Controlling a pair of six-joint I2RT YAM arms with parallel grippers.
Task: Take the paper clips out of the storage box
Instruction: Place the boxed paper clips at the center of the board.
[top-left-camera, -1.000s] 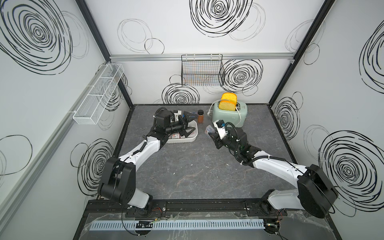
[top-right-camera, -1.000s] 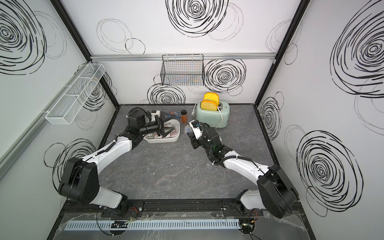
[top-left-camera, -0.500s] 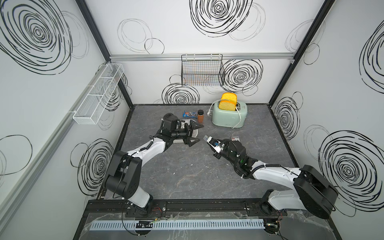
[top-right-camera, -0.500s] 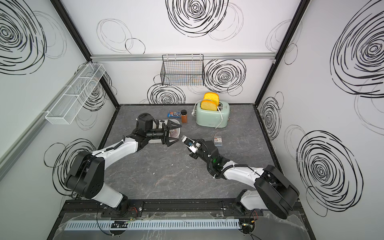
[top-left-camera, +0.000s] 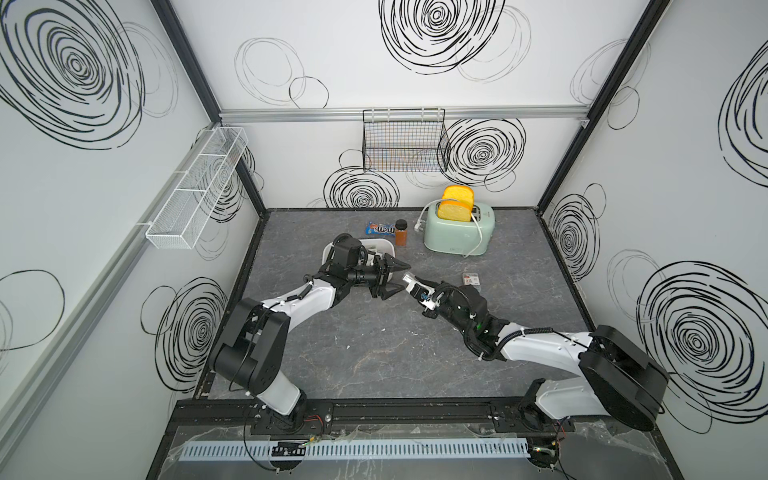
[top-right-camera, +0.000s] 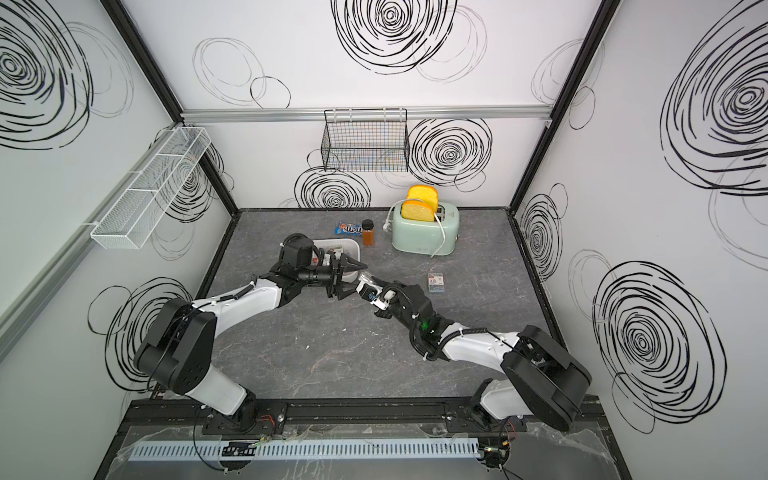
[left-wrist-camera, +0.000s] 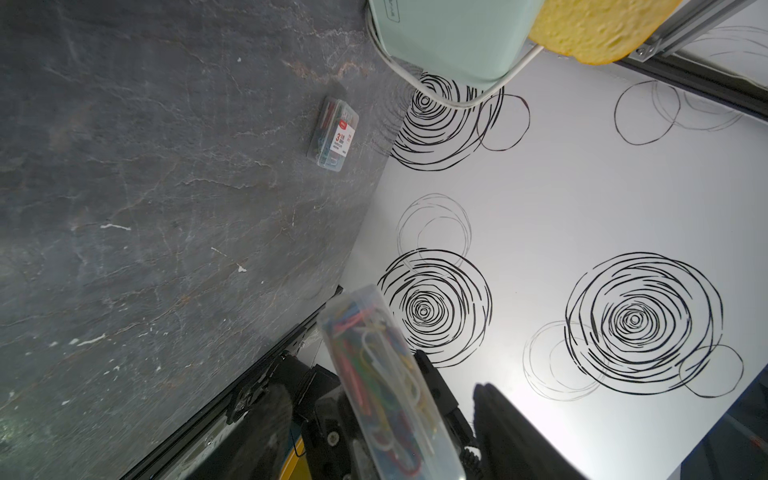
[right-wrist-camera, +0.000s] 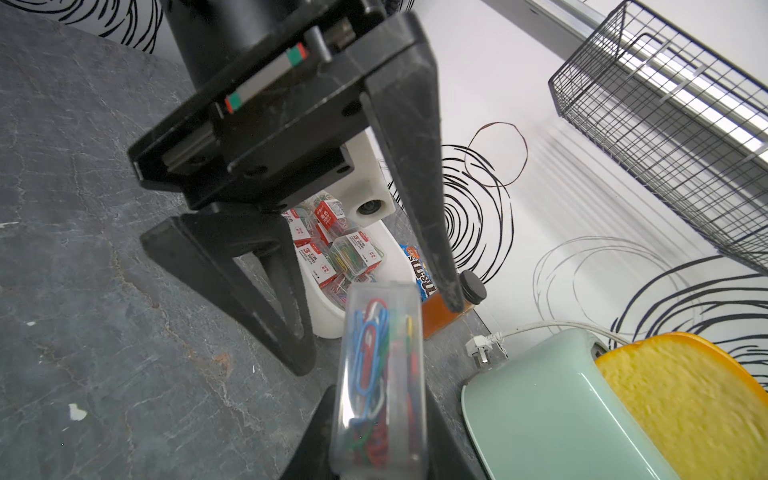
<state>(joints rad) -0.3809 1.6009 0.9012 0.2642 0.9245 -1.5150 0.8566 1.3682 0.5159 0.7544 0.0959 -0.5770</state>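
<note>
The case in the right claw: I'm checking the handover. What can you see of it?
The paper clip case is a small, flat, clear plastic box packed with multicoloured clips. It is off the ground, gripped at one end by the shut right claw. Its free end points between the spread fingers of the left claw, not visibly touching them.

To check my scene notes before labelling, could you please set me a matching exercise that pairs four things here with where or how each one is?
Things:
1. right claw
2. storage box
3. amber jar
4. bread slices

Places or states:
A. upright between the candy packet and the toaster
B. standing in the toaster's slots
C. shut on a case of paper clips
D. partly covered by the left arm in both top views, with more cases inside

Pairs: 1-C, 2-D, 3-A, 4-B.
</note>
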